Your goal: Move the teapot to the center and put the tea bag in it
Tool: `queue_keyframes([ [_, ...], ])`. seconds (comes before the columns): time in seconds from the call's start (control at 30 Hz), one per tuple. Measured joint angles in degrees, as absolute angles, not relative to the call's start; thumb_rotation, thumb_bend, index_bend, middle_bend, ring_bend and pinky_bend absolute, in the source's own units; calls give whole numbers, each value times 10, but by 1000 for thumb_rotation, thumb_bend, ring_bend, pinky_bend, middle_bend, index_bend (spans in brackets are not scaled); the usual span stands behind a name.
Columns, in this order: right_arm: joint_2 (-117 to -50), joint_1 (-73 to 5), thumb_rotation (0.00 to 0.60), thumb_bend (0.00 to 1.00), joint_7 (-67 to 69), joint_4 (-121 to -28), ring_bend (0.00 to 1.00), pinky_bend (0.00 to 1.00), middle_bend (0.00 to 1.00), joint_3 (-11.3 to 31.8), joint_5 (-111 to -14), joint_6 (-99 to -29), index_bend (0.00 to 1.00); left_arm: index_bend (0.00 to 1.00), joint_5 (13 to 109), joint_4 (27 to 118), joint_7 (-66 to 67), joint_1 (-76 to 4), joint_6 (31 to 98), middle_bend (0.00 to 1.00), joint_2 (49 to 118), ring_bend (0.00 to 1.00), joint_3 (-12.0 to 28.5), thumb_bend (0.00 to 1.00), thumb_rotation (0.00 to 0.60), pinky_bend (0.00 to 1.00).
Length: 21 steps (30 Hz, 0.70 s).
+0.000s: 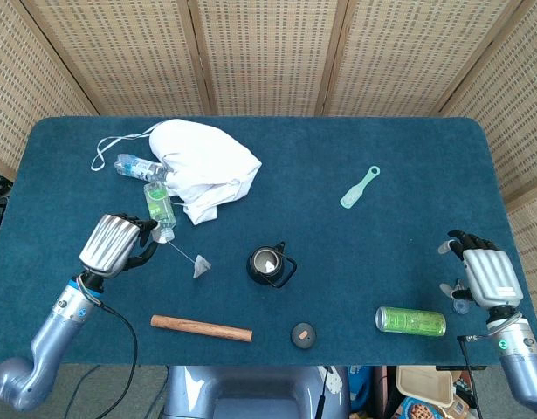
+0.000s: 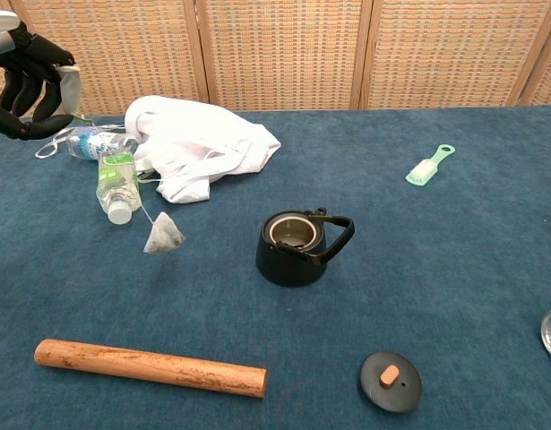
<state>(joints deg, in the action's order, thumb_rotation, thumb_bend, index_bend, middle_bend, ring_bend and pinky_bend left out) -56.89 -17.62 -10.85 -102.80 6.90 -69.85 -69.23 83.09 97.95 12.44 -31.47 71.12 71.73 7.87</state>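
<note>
Now the left hand [image 1: 117, 245] is raised over the table's [image 1: 382, 253] left side, fingers pinched on the tag of the tea bag [image 2: 162, 235], which dangles on its string left of the teapot [image 2: 296, 245]. That pot sits open mid-table, lid [image 2: 391, 381] lying nearer. Over the right edge, the right hand [image 1: 484, 275] has its fingers curled; I cannot tell whether they hold anything.

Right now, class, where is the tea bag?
The tea bag hangs in the air by its string from the left hand, left of the open teapot and just right of the green-labelled bottle.
</note>
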Motion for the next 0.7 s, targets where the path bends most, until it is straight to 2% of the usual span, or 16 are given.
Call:
queue_keyframes([
  [0.7, -598, -164, 600, 198, -109, -1021, 237, 312, 270, 70, -730, -735, 409, 622, 826, 1021, 134, -375, 663, 709, 701, 682, 126, 521, 600, 660],
])
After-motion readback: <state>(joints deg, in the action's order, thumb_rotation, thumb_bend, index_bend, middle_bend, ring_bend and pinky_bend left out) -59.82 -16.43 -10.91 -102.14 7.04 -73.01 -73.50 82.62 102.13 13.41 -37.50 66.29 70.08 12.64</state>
